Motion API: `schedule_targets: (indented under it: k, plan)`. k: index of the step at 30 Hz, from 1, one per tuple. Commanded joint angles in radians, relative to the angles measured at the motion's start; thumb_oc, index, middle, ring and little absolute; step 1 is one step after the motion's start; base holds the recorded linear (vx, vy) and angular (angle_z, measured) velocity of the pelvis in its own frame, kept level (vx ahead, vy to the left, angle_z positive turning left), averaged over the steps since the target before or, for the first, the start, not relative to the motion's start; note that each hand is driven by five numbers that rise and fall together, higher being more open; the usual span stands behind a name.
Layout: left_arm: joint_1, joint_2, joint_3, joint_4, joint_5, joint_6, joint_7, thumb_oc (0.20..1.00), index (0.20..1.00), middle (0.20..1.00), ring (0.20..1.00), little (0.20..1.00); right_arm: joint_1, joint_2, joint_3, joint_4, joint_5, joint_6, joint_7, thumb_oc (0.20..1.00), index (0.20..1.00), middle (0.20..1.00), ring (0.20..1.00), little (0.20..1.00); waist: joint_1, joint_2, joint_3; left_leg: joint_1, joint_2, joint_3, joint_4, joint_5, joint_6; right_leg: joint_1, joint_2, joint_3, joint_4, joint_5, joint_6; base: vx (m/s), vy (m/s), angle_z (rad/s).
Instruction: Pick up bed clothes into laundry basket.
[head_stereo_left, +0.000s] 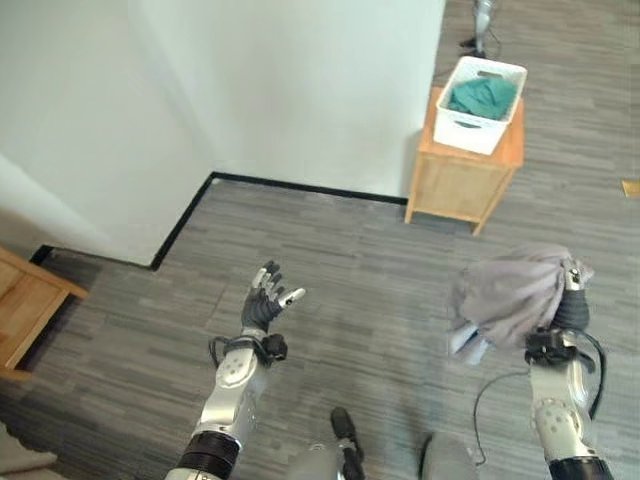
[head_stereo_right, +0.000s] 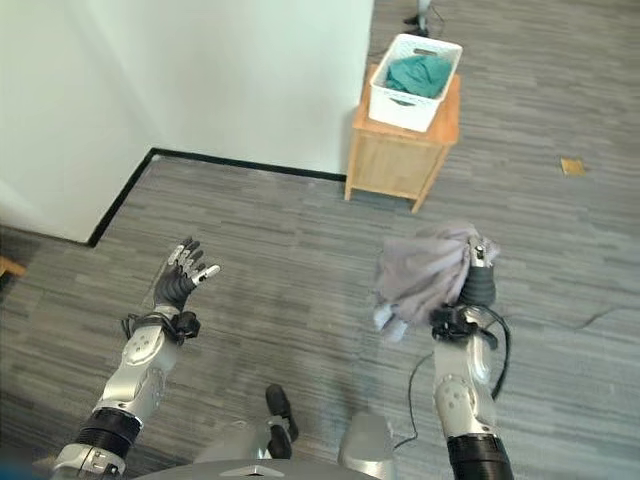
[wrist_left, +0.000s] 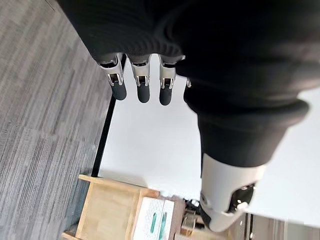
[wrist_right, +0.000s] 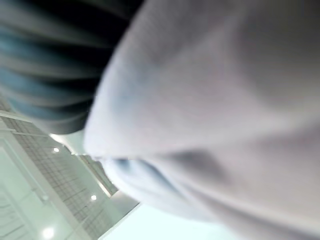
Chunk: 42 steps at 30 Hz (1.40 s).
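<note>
The right hand (head_stereo_right: 480, 268) grips a bunched grey garment (head_stereo_right: 425, 270) held aloft, while the left hand (head_stereo_left: 268, 298) hovers empty, fingers spread.

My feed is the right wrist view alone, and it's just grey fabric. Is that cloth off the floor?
Observer: Seemingly yes. The grey cloth hangs bunched over the raised right robot hand.
Operator: Where's the basket?
Observer: The white laundry basket sits on a wooden cabinet ahead, beside the wall corner.
Operator: Is it empty?
Observer: No, a teal cloth lies in it.
</note>
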Motion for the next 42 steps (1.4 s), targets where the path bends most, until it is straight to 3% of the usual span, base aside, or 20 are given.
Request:
schedule_targets:
  k: [1,3,6,8,10,12,13,14,16,19,20,23,25,27,29,32,35,38,41,42]
  plan:
    - [-0.068,0.042,0.031,-0.044,0.025,-0.052,0.003,1.0,1.0,1.0,1.0,1.0,-0.067,-0.037,-0.059,-0.077,-0.041,-0.044,0.011,0.2,0.2,0.2,0.2,0.2,-0.024,-0.008,0.022,0.081,0.111,-0.026,0.164,-0.136,-0.125,0.152,0.027,-0.057,-0.394,0.134,-0.014,0.22,-0.213,-0.19]
    - [-0.07,0.041,0.03,-0.043,0.025,-0.052,0.003,1.0,1.0,1.0,1.0,1.0,-0.067,-0.038,-0.06,-0.076,-0.04,-0.044,0.011,0.2,0.2,0.2,0.2,0.2,-0.025,-0.004,0.025,0.082,0.115,-0.028,0.167,-0.139,-0.127,0.161,0.032,-0.062,-0.404,0.138,-0.014,0.12,-0.123,0.24]
    - [-0.135,0.04,0.001,-0.019,0.041,-0.069,0.014,1.0,1.0,1.0,1.0,1.0,-0.06,-0.042,-0.078,-0.097,-0.058,-0.06,-0.009,0.2,0.2,0.2,0.2,0.2,-0.06,0.0,0.022,0.128,0.143,-0.035,0.176,-0.157,-0.178,0.105,-0.041,-0.064,-0.603,0.238,0.019,0.35,-0.289,0.23]
    - [-0.142,0.034,-0.006,-0.01,0.03,-0.074,0.017,1.0,1.0,1.0,1.0,1.0,-0.072,-0.054,-0.075,-0.103,-0.067,-0.063,-0.017,0.2,0.2,0.2,0.2,0.2,-0.065,0.0,0.007,0.16,0.178,-0.037,0.235,-0.192,-0.201,0.129,-0.077,-0.139,-0.57,0.264,0.03,0.36,-0.369,0.18]
    - [-0.136,0.033,0.0,-0.011,0.026,-0.072,0.016,1.0,1.0,1.0,1.0,1.0,-0.078,-0.059,-0.073,-0.101,-0.062,-0.063,-0.02,0.2,0.2,0.2,0.2,0.2,-0.074,0.005,0.003,0.169,0.207,-0.054,0.281,-0.188,-0.217,0.141,-0.055,-0.141,-0.542,0.24,0.023,0.26,-0.33,0.25]
    - [-0.133,0.012,-0.006,0.006,0.006,-0.071,0.027,1.0,1.0,1.0,1.0,1.0,-0.096,-0.068,-0.056,-0.087,-0.056,-0.074,-0.03,0.2,0.2,0.2,0.2,0.2,-0.076,0.021,-0.006,0.152,0.283,-0.086,0.43,-0.046,-0.245,0.157,0.005,-0.126,-0.503,0.208,-0.027,0.4,-0.55,0.12]
    - [-0.131,-0.005,-0.01,0.004,-0.034,-0.067,0.011,1.0,1.0,1.0,1.0,1.0,-0.106,-0.088,-0.047,-0.074,-0.043,-0.076,-0.028,0.2,0.2,0.2,0.2,0.2,-0.061,0.017,-0.01,0.111,0.331,-0.115,0.6,0.067,-0.248,0.224,0.071,-0.133,-0.514,0.157,-0.088,0.39,-0.532,-0.1]
    - [-0.132,-0.005,-0.01,0.004,-0.036,-0.067,0.009,1.0,1.0,1.0,1.0,1.0,-0.107,-0.089,-0.048,-0.071,-0.041,-0.077,-0.026,0.2,0.2,0.2,0.2,0.2,-0.065,0.026,-0.006,0.102,0.348,-0.129,0.616,0.068,-0.259,0.23,0.085,-0.143,-0.518,0.153,-0.096,0.38,-0.694,-0.12]
    - [-0.137,-0.014,-0.02,-0.032,-0.008,-0.06,0.019,1.0,1.0,1.0,1.0,1.0,-0.101,-0.117,-0.069,-0.057,-0.045,-0.081,-0.041,0.2,0.2,0.2,0.2,0.2,-0.029,-0.009,0.006,-0.015,0.247,-0.229,0.679,0.061,-0.229,0.339,0.137,-0.127,-0.61,0.119,-0.143,0.25,-0.421,-0.12]
    - [-0.15,-0.031,-0.033,-0.008,-0.019,-0.058,0.018,1.0,1.0,1.0,1.0,1.0,-0.101,-0.118,-0.08,-0.054,-0.029,-0.085,-0.043,0.2,0.2,0.2,0.2,0.2,-0.021,-0.018,0.006,-0.08,0.256,-0.209,0.614,0.065,-0.223,0.398,0.153,-0.12,-0.642,0.114,-0.141,0.27,-0.22,-0.13]
    - [-0.17,-0.045,-0.047,0.018,-0.023,-0.056,0.028,1.0,1.0,1.0,1.0,1.0,-0.104,-0.125,-0.085,-0.049,-0.028,-0.09,-0.046,0.2,0.2,0.2,0.2,0.2,-0.003,-0.005,0.007,-0.124,0.221,-0.213,0.414,0.058,-0.212,0.422,0.168,-0.11,-0.643,0.102,-0.133,0.29,-0.122,0.24]
    - [-0.174,-0.045,-0.052,0.023,-0.019,-0.057,0.027,1.0,1.0,1.0,1.0,1.0,-0.107,-0.131,-0.084,-0.047,-0.032,-0.09,-0.042,0.2,0.2,0.2,0.2,0.2,0.007,-0.006,0.002,-0.128,0.18,-0.232,0.318,0.072,-0.204,0.426,0.176,-0.097,-0.645,0.101,-0.127,0.23,-0.058,0.0]
    - [-0.161,-0.043,-0.049,0.026,-0.002,-0.054,0.024,1.0,1.0,1.0,1.0,1.0,-0.111,-0.147,-0.08,-0.038,-0.062,-0.084,-0.041,0.2,0.2,0.2,0.2,0.2,0.031,0.018,-0.008,-0.134,0.127,-0.26,0.072,0.175,-0.205,0.46,0.24,-0.067,-0.651,0.093,-0.131,0.45,-0.12,-0.59]
    - [-0.152,-0.03,-0.025,0.024,0.012,-0.056,0.028,1.0,1.0,1.0,1.0,1.0,-0.13,-0.151,-0.075,-0.039,-0.102,-0.081,-0.046,0.2,0.2,0.2,0.2,0.2,0.055,0.013,0.004,-0.17,0.109,-0.216,0.033,0.238,-0.222,0.513,0.28,-0.027,-0.64,0.056,-0.147,0.53,-0.185,-0.52]
    - [-0.142,-0.021,-0.009,0.023,0.008,-0.06,0.033,1.0,1.0,1.0,1.0,1.0,-0.15,-0.155,-0.07,-0.036,-0.113,-0.081,-0.05,0.2,0.2,0.2,0.2,0.2,0.056,0.013,-0.001,-0.152,0.117,-0.169,0.045,0.21,-0.201,0.524,0.285,-0.021,-0.616,0.02,-0.149,0.3,-0.04,-0.53]
    - [-0.139,-0.01,0.007,0.023,0.003,-0.059,0.055,1.0,1.0,1.0,1.0,1.0,-0.191,-0.137,-0.053,-0.019,-0.12,-0.086,-0.059,0.2,0.2,0.2,0.2,0.2,0.068,-0.003,-0.02,-0.101,0.101,-0.128,0.102,0.106,-0.137,0.517,0.225,-0.034,-0.406,-0.032,-0.115,0.35,0.05,-0.42]
    - [-0.133,0.009,0.016,0.03,0.01,-0.051,0.061,1.0,1.0,1.0,1.0,1.0,-0.2,-0.112,-0.04,-0.014,-0.134,-0.064,-0.061,0.2,0.2,0.2,0.2,0.2,0.068,-0.004,-0.013,-0.017,0.09,-0.086,0.099,0.043,-0.073,0.375,0.171,-0.017,-0.13,0.069,-0.035,0.23,0.027,-0.36]
    - [-0.161,0.016,-0.002,0.024,0.006,-0.054,0.066,1.0,1.0,1.0,1.0,1.0,-0.197,-0.101,-0.066,-0.018,-0.135,-0.071,-0.079,0.2,0.2,0.2,0.2,0.2,0.039,0.006,0.011,0.015,0.077,-0.111,0.093,0.022,-0.064,0.25,0.138,0.066,0.019,0.082,-0.029,0.12,-0.033,0.28]
    - [-0.184,0.025,-0.009,0.017,0.003,-0.055,0.066,1.0,1.0,1.0,1.0,1.0,-0.191,-0.109,-0.108,-0.019,-0.139,-0.084,-0.097,0.2,0.2,0.2,0.2,0.2,0.034,0.035,0.003,0.036,0.093,-0.117,0.083,0.006,-0.09,0.224,0.016,0.017,-0.089,0.08,-0.061,0.11,-0.109,0.75]
    - [-0.184,0.025,-0.009,0.017,0.003,-0.055,0.066,1.0,1.0,1.0,1.0,1.0,-0.191,-0.109,-0.108,-0.02,-0.139,-0.084,-0.097,0.2,0.2,0.2,0.2,0.2,0.031,0.035,0.004,0.035,0.093,-0.121,0.083,0.006,-0.09,0.227,0.015,0.013,-0.091,0.08,-0.061,0.04,-0.056,0.47]
